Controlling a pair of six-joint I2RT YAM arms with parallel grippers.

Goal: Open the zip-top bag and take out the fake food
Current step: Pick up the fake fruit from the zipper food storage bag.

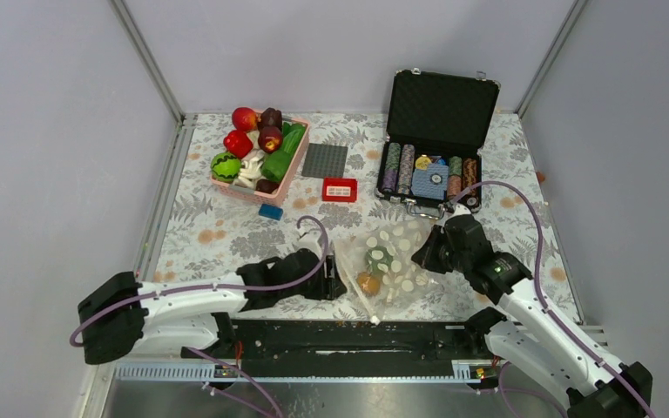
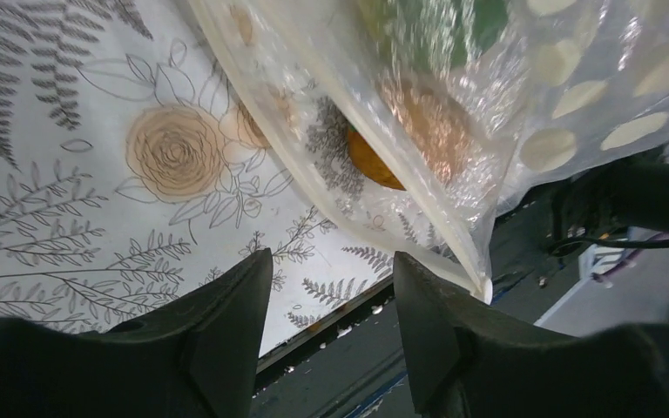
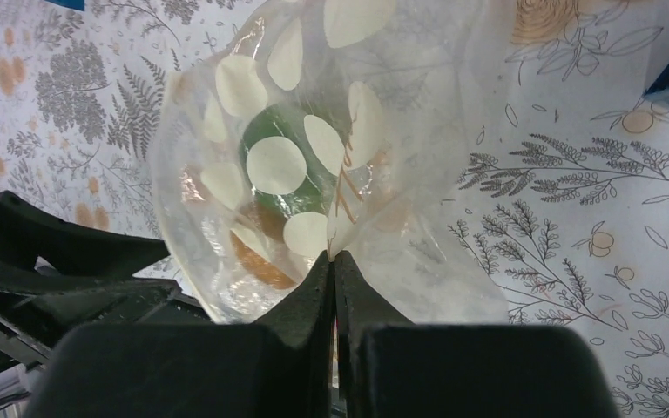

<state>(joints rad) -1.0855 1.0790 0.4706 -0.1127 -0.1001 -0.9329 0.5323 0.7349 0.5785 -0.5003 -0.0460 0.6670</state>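
Your right gripper (image 1: 425, 248) is clenched on a thin fold of the zip-top bag (image 1: 388, 261), which lies between the arms, close to the near edge of the table (image 1: 226, 235). Your left gripper (image 2: 331, 261) has its jaws apart and holds nothing, just beside the bag's near corner. The fake food, a green piece (image 1: 377, 258) and an orange one (image 2: 375, 165), sits inside.

The pinch looks shallow, so a hard pull may let the slick film slip free. If the left jaws close on both layers at once, the mouth probably won't part (the whole bag would just lift). Dragging toward yourself could spill that corner over the edge.

The poker-chip case (image 1: 431, 174) stands near, behind the right gripper. Bare cloth lies left of the bag, and the pink basket (image 1: 294, 170) is well apart.
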